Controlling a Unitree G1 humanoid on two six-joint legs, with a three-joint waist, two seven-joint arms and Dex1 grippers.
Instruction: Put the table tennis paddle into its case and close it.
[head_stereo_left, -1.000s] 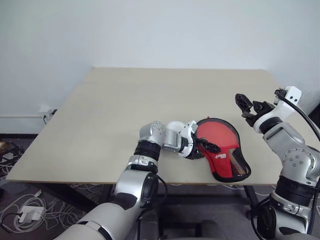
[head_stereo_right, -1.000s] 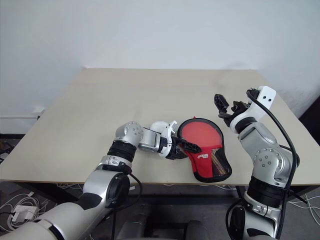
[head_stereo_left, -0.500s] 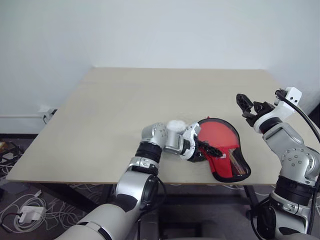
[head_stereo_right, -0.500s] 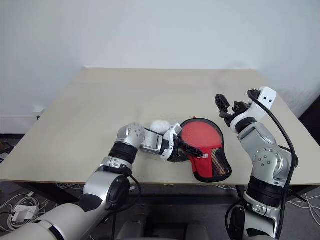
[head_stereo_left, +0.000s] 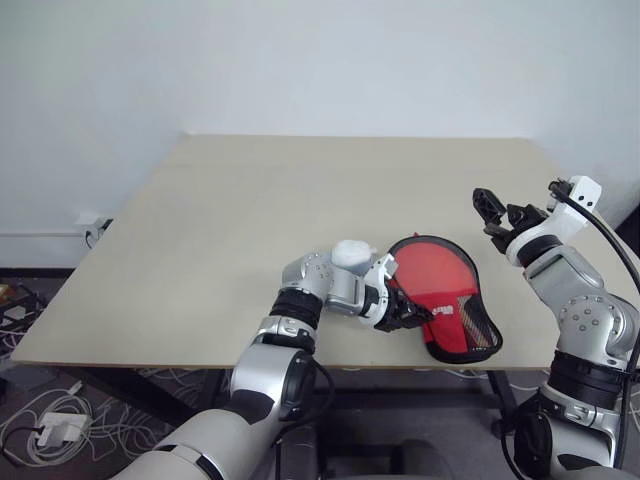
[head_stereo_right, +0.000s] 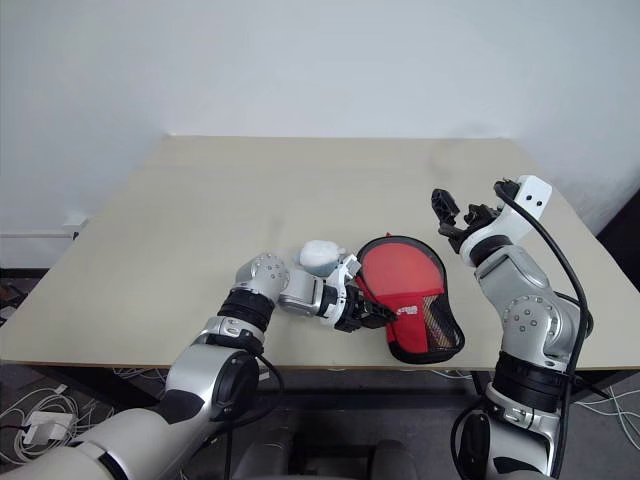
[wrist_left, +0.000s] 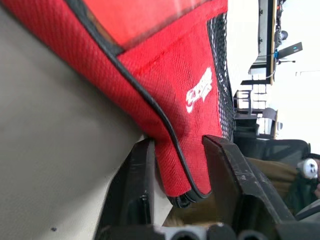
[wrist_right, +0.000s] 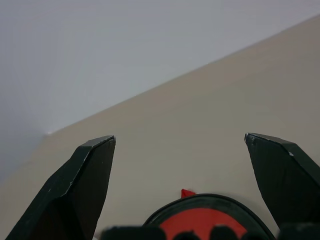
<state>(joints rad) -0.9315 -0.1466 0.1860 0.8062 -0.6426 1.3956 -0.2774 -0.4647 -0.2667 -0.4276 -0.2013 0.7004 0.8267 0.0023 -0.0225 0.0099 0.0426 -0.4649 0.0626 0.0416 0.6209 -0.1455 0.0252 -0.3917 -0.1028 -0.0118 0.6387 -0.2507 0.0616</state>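
The beige table (head_stereo_left: 230, 230) carries the red-and-black case (head_stereo_left: 445, 300) near its front edge, right of centre, with the paddle's red blade (head_stereo_right: 395, 268) lying inside it. The left gripper (wrist_left: 177, 165) pinches the case's red fabric edge, while the right gripper (head_stereo_left: 497, 214) hovers spread wide above the table

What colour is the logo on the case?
White, on the case's red fabric panel; clearest in the left wrist view.
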